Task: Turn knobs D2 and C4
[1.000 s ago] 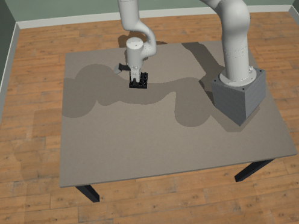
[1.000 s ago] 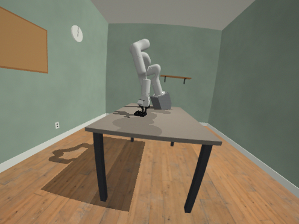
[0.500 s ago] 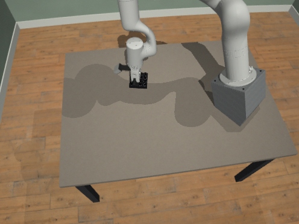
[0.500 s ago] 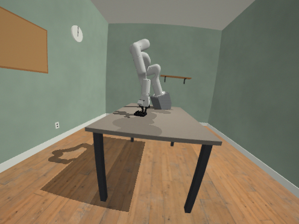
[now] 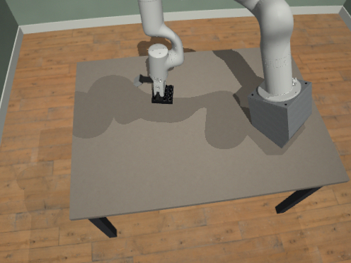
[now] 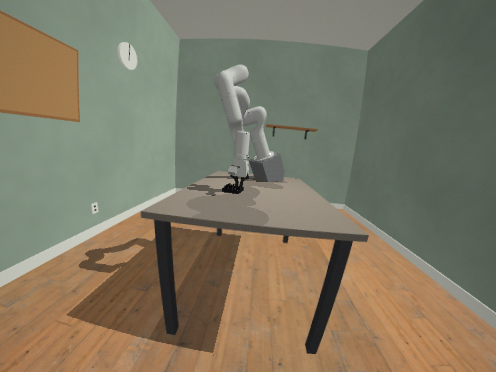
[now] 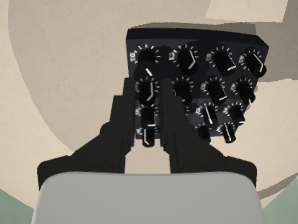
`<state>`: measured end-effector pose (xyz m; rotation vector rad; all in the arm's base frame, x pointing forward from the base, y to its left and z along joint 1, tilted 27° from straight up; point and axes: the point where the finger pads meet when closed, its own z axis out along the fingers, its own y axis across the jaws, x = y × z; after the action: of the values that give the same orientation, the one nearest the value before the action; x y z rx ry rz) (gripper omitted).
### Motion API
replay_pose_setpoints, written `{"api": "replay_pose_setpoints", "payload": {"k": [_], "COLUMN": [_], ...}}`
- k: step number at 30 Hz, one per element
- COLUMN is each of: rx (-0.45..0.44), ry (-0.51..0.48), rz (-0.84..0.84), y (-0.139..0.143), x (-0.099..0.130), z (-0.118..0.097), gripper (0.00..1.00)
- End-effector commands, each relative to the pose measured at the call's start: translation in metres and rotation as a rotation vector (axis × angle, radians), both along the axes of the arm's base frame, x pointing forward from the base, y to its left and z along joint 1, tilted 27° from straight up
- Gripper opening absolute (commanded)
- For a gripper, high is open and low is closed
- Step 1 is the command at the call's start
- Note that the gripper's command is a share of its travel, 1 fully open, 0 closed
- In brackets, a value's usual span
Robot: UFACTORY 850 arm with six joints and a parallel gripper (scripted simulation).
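We have the gripper (image 5: 158,95) (image 6: 239,186) (image 7: 147,93) slightly spread, pinching nothing, knob D2 (image 7: 145,91) apparently between its fingertips, small gaps either side.

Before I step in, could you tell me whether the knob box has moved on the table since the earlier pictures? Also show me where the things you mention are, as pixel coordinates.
No; in the top view the knob box (image 5: 162,102) (image 6: 233,191) (image 7: 195,36) keeps its place relative to the table's edges.
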<state>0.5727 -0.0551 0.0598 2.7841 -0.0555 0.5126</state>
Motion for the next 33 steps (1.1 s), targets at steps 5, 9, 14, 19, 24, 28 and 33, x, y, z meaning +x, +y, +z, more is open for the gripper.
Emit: {"api": "replay_pose_setpoints", "payload": {"k": [5,9,14,19,24,28,33], "rx": [0.0,0.0,0.0,0.0,0.0,0.0,0.0], "ry": [-0.001,-0.001,-0.001,-0.001,-0.001,-0.001,-0.001], "rz": [0.0,0.0,0.0,0.0,0.0,0.0,0.0], "y": [0.0002,0.0002,0.0002,0.0002,0.0002,0.0002,0.0002], "x": [0.0005,0.0005,0.0005,0.0005,0.0005,0.0005,0.0005], "z": [0.0006,0.0006,0.0006,0.0006,0.0006,0.0006,0.0006], "gripper": [0.19,0.08,0.08,0.08,0.08,0.08,0.08]}}
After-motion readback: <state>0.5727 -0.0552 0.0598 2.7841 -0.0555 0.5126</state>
